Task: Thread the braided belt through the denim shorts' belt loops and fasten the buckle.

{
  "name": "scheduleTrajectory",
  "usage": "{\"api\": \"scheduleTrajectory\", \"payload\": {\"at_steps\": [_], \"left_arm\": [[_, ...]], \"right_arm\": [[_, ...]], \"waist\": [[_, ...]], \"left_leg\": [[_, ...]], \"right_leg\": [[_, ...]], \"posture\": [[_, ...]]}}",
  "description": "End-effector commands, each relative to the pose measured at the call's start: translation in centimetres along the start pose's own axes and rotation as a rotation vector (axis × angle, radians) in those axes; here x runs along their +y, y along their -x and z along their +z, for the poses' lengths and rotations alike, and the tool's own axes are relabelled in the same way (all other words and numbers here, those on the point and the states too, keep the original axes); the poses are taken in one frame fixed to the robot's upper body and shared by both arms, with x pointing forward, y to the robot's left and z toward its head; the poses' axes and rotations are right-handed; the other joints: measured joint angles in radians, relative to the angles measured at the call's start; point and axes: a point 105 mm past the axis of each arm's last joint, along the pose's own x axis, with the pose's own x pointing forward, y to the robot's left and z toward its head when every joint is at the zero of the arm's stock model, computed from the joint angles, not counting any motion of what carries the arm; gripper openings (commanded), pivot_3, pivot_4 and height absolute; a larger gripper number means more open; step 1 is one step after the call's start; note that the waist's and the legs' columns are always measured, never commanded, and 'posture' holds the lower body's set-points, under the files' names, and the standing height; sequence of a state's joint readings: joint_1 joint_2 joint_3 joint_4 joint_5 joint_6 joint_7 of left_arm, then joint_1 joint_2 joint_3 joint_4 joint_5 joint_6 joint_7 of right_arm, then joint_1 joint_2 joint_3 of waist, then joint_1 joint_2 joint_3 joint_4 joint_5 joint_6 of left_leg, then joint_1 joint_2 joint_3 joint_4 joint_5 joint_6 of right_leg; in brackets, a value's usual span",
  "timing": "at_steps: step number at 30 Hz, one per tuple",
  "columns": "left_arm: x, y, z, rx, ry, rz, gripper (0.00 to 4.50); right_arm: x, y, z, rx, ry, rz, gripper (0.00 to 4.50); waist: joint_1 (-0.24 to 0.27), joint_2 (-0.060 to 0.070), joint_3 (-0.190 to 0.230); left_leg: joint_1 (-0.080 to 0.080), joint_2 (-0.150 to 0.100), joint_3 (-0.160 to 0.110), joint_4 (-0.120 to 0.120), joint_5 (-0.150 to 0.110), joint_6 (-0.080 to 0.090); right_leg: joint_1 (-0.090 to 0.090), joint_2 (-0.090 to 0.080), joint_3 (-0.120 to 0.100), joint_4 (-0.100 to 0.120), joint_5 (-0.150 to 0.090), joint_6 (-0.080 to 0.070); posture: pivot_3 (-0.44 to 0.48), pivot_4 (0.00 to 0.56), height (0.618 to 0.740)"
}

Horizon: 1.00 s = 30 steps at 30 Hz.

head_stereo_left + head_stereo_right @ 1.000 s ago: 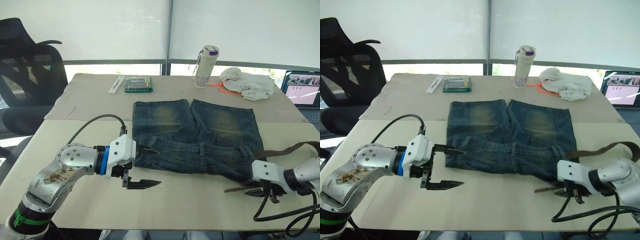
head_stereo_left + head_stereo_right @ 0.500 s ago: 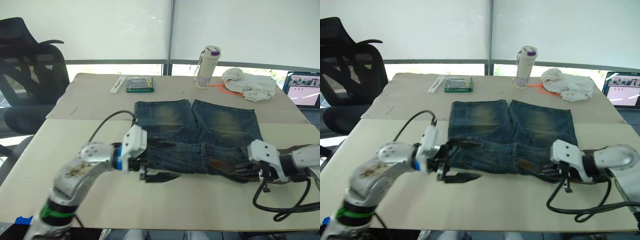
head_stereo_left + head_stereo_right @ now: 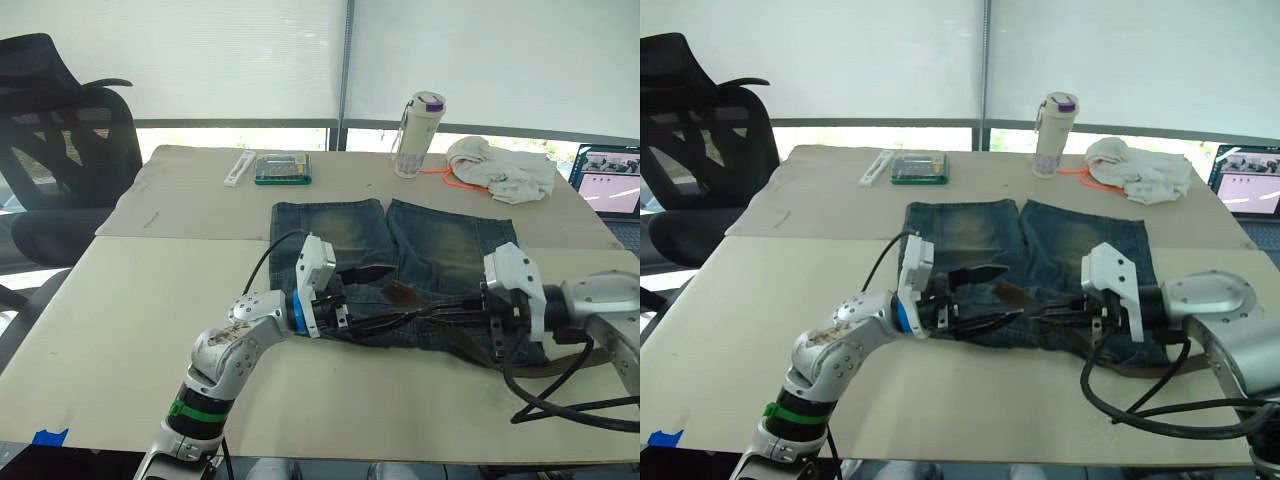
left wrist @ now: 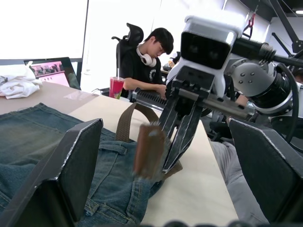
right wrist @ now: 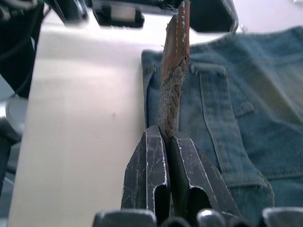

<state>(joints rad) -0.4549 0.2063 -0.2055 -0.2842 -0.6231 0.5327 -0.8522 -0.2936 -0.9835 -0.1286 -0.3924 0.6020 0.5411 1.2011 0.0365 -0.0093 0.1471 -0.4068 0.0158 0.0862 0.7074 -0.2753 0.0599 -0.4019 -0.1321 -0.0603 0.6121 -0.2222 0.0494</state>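
right claw [image 5: 168, 142] pinching braided belt [image 5: 173, 75], buckle hidden

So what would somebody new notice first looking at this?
Two end effectors meet over the denim shorts at the table's middle: the right end effector pinches the braided belt, holding its tip out between the open fingers of the left end effector. Behind, a bottle and a white cloth bundle sit by the window.

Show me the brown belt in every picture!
Left eye view: braided belt lies across the denim shorts' waistband.
Right eye view: belt mid-picture, same place.
Left wrist view: belt tip between the open left fingers.
Right wrist view: belt clamped in the shut right fingers.
Shared landmark: shorts.
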Motion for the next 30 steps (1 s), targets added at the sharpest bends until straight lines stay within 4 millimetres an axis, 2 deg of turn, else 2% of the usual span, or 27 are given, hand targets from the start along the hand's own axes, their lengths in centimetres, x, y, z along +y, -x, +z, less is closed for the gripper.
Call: {"api": "scheduleTrajectory", "payload": {"at_steps": [1, 6, 10, 20, 22, 25, 28, 30], "left_arm": [[-0.7, -0.3, 0.6, -0.036, -0.026, -0.024, 4.5], [-0.8, -0.3, 0.7, -0.063, -0.001, -0.021, 4.5], [-0.8, -0.3, 0.9, -0.087, 0.031, -0.027, 3.4], [-0.7, -0.3, 1.0, -0.1, 0.031, -0.021, 0.06], [-0.6, -0.5, 0.9, -0.099, 0.032, -0.019, 0.02], [-0.3, -0.8, 0.5, -0.096, 0.077, -0.005, 0.0], [0.3, -1.8, 0.3, -0.12, 0.143, 0.024, 0.0], [0.5, -2.4, 0.5, -0.15, 0.187, 0.041, 0.0]], "right_arm": [[0.4, 0.3, 1.9, -0.05, 0.038, -0.001, 0.05], [0.5, 0.3, 1.9, -0.052, 0.032, -0.005, 0.05], [0.6, 0.2, 1.9, -0.056, 0.028, 0.001, 0.0], [0.6, 0.2, 1.7, -0.056, 0.03, -0.007, 0.0], [0.3, 0.4, 1.7, -0.053, 0.026, -0.029, 0.0], [0.0, 1.3, 0.7, 0.0, -0.048, -0.069, 1.08], [-1.2, 3.9, -0.1, -0.021, -0.118, -0.242, 2.1], [-1.9, 5.5, 0.2, -0.071, -0.143, -0.369, 2.8]], "waist": [[0.001, 0.0, 0.0], [0.001, 0.0, 0.0], [0.001, 0.0, 0.0], [0.001, 0.0, 0.0], [0.001, 0.0, 0.0], [0.005, 0.0, 0.0], [0.012, 0.0, 0.0], [0.011, 0.0, 0.0]], "left_leg": [[0.0, 0.0, 0.0, 0.0, 0.0, 0.0], [0.0, 0.0, 0.0, 0.001, -0.001, 0.001], [-0.001, 0.0, 0.0, 0.002, -0.001, 0.002], [-0.001, 0.0, 0.0, 0.002, -0.001, 0.003], [-0.001, 0.0, 0.0, 0.002, -0.002, 0.004], [-0.001, 0.0, 0.0, 0.002, -0.002, 0.004], [-0.003, 0.0, -0.002, 0.005, -0.002, 0.004], [-0.004, 0.0, -0.002, 0.006, -0.003, 0.005]], "right_leg": [[0.0, 0.0, 0.0, 0.0, 0.0, 0.0], [0.0, 0.0, 0.0, 0.0, 0.0, 0.0], [0.0, 0.0, 0.0, 0.0, 0.0, 0.0], [0.0, 0.0, 0.0, 0.0, 0.0, 0.0], [0.0, 0.0, 0.0, 0.0, 0.0, 0.0], [0.0, 0.0, 0.0, 0.0, 0.0, 0.0], [0.001, 0.0, 0.0, 0.0, 0.0, 0.0], [0.001, 0.0, 0.001, 0.0, 0.0, 0.0]], "posture": [[0.0, 0.15, 0.737], [0.0, 0.15, 0.737], [0.0, 0.15, 0.737], [0.0, 0.15, 0.737], [0.0, 0.15, 0.737], [0.0, 0.15, 0.737], [0.0, 0.15, 0.737], [0.0, 0.15, 0.737]]}}
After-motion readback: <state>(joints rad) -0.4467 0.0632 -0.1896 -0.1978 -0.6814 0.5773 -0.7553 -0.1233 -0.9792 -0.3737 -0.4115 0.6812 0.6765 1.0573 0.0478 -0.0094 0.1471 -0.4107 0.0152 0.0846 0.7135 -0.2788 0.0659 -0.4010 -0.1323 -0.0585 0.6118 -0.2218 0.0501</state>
